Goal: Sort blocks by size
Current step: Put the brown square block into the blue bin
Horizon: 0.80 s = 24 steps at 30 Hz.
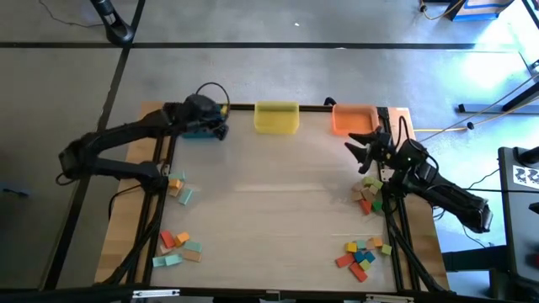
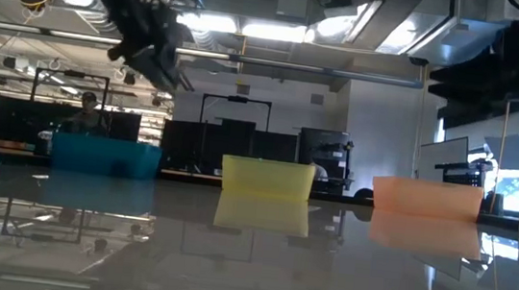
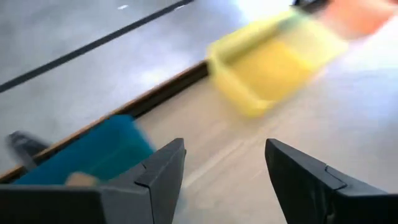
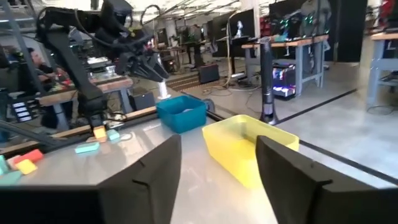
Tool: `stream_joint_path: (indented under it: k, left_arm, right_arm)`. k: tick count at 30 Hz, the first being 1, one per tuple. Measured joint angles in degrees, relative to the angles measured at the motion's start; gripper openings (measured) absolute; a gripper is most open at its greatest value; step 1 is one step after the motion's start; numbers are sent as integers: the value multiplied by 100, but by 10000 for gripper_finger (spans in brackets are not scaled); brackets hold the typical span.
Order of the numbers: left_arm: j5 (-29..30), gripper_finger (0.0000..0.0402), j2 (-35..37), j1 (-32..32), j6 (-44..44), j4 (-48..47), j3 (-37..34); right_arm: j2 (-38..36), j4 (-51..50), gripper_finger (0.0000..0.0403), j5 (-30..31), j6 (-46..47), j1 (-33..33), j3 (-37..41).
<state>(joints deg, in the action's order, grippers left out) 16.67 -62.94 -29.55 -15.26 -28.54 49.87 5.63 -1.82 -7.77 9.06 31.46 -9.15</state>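
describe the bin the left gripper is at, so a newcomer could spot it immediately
Three bins stand in a row along the table's far edge. The blue bin is the one at the left end, directly under the open left gripper. Its neighbours are a yellow bin in the middle and an orange bin at the right end.

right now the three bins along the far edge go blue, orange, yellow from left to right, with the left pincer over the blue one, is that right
Not quite: the order is wrong. In the high view the bins run blue bin, yellow bin, orange bin from left to right, so yellow sits in the middle and orange at the right end. The rest holds: the left pincer is over the blue bin.
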Motion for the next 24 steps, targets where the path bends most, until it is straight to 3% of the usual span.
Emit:
stream_joint_path:
  k: [5, 13, 19, 24]
  left_arm:
    - [0, 210, 44, 873, -121, 44, 0]
    - [339, 210, 33, 1908, -306, 115, 0]
    - [608, 210, 32, 2279, -386, 112, 0]
    - [627, 210, 31, 2406, -385, 86, 0]
  right_arm:
    - [634, -303, 227, -276, 303, 0, -512]
    - [1713, -1647, 216, -539, 303, 0, -1768]
    - [2446, -2876, 216, -598, 355, 0, -2513]
    - [2868, -3496, 215, -819, 580, -1, -2686]
